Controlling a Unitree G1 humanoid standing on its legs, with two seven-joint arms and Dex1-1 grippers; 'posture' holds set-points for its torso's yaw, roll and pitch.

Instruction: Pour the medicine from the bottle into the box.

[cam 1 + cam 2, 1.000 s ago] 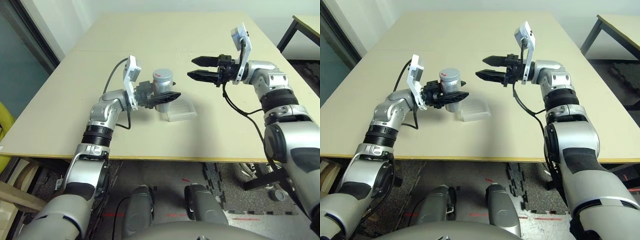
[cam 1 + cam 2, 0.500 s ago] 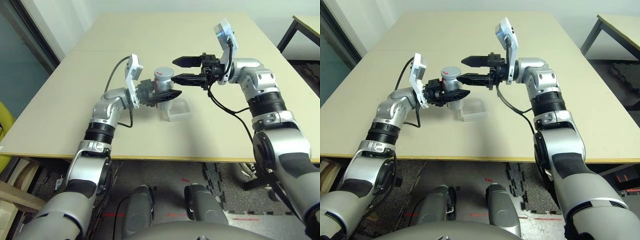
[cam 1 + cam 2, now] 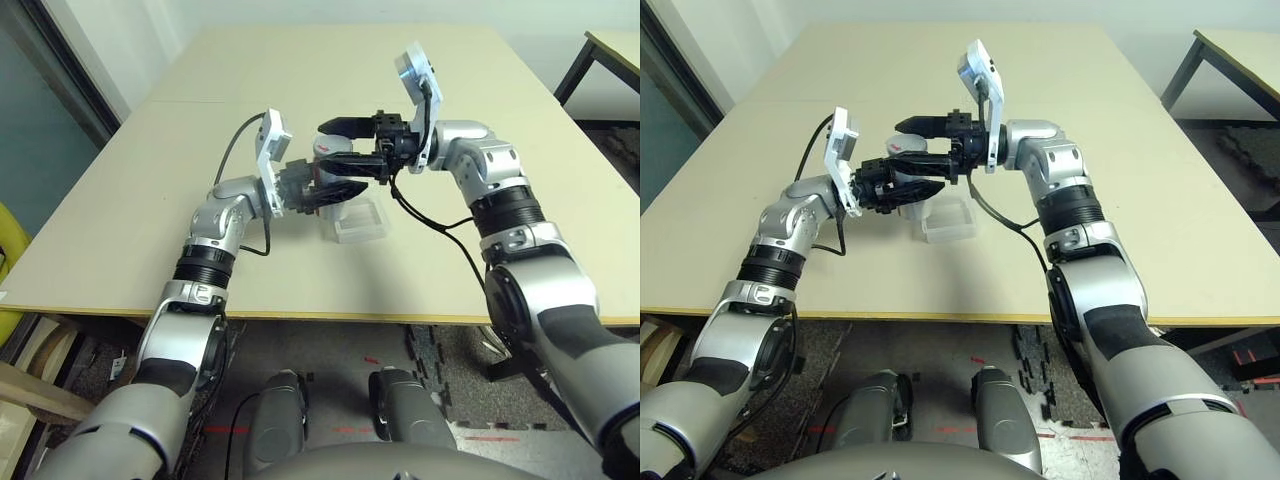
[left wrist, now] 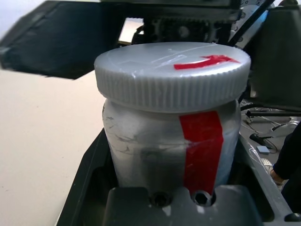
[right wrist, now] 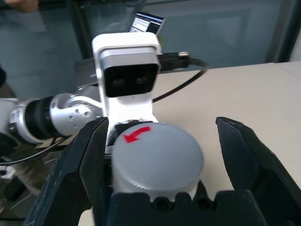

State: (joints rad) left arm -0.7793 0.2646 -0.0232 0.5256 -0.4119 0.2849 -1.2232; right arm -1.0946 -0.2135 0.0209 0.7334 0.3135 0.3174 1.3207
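Both grippers are meeting above the middle of the tan table [image 3: 120, 190]. On the left, the gripper [image 3: 335, 192] is clenching the bottle [image 4: 171, 127] around its silver-grey body, holding it upright and lifted off the table, with the strip of red tape on its side facing the wrist camera. On the right, the gripper [image 3: 342, 147] is reaching in level from the opposite side with its two black fingers [image 5: 80, 165] spread wide, one on each side of the ribbed grey cap [image 5: 157, 157] without pressing on it. The cap, marked with a red arrow on top, is sitting on the bottle. Just beside and below the held bottle, the clear box [image 3: 358, 220] is lying flat on the table, on the side nearer the robot's right.
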